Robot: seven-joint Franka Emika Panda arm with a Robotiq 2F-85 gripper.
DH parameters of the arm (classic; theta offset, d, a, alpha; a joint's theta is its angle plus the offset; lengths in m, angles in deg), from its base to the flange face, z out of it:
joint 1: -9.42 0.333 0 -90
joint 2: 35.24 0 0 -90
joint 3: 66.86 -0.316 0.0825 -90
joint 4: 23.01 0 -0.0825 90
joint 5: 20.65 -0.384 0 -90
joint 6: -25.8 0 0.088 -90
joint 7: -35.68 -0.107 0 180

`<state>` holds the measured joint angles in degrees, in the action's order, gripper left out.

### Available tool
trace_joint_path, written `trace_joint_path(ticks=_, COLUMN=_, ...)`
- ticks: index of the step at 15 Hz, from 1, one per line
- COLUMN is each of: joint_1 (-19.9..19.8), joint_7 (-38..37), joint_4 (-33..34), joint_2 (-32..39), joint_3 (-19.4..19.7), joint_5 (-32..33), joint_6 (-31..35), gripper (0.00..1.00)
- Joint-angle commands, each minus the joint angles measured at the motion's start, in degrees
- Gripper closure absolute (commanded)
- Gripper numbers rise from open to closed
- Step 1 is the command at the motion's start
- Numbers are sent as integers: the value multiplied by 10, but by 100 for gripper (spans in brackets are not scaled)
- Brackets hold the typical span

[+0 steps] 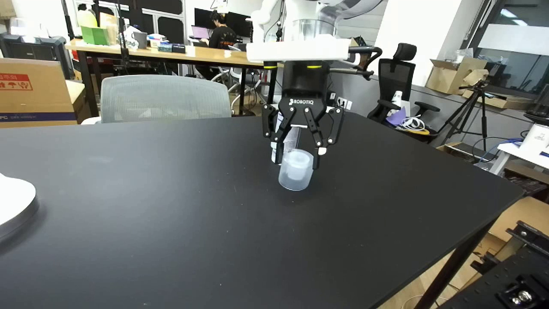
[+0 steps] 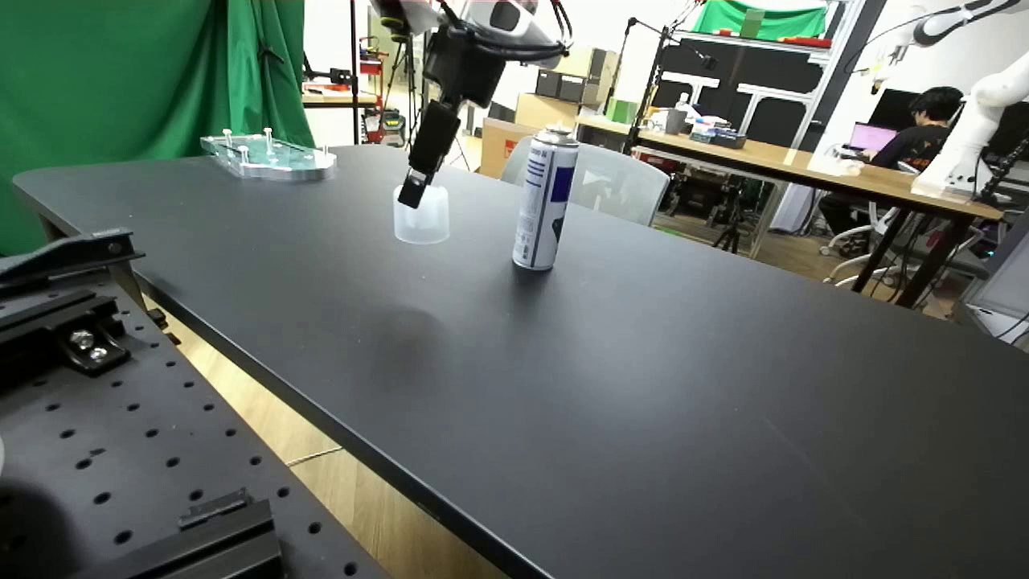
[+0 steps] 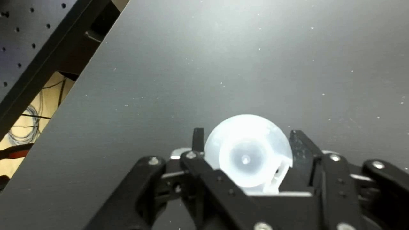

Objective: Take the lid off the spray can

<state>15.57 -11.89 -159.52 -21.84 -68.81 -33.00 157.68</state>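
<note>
The lid, a translucent whitish cap, shows in both exterior views and from above in the wrist view. My gripper is shut on it, with one finger on each side of its wall, as the wrist view also shows. The lid hangs slightly tilted above the table, with a shadow below it. The spray can stands upright and uncapped on the table, its nozzle showing, apart from the lid. In an exterior view the can is partly hidden behind the gripper. It is out of the wrist view.
The black table carries a glass-like plate with posts at its far end. A white rounded object lies at the table's side. A grey chair stands by the table, and a perforated black platform lies beyond its edge.
</note>
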Motion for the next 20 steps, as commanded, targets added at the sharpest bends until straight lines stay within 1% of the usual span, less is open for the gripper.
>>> trace_joint_path(ticks=1, joint_1=1, joint_7=7, joint_4=1, joint_2=0, joint_3=1, joint_5=-6, joint_6=5, gripper=33)
trace_joint_path(ticks=8, joint_1=1, joint_7=16, joint_4=1, joint_2=0, joint_3=0, joint_5=-12, joint_6=13, gripper=33)
trace_joint_path(ticks=9, joint_1=1, joint_7=12, joint_4=5, joint_2=4, joint_3=1, joint_5=-9, joint_6=12, gripper=58)
trace_joint_path(ticks=10, joint_1=-1, joint_7=15, joint_4=10, joint_2=11, joint_3=3, joint_5=-10, joint_6=9, gripper=58)
trace_joint_path(ticks=16, joint_1=-31, joint_7=91, joint_4=68, joint_2=94, joint_3=18, joint_5=-23, joint_6=-21, gripper=58)
trace_joint_path(ticks=19, joint_1=-34, joint_7=108, joint_4=84, joint_2=119, joint_3=26, joint_5=-20, joint_6=-28, gripper=58)
trace_joint_path(ticks=20, joint_1=-31, joint_7=104, joint_4=86, joint_2=124, joint_3=29, joint_5=-17, joint_6=-28, gripper=15)
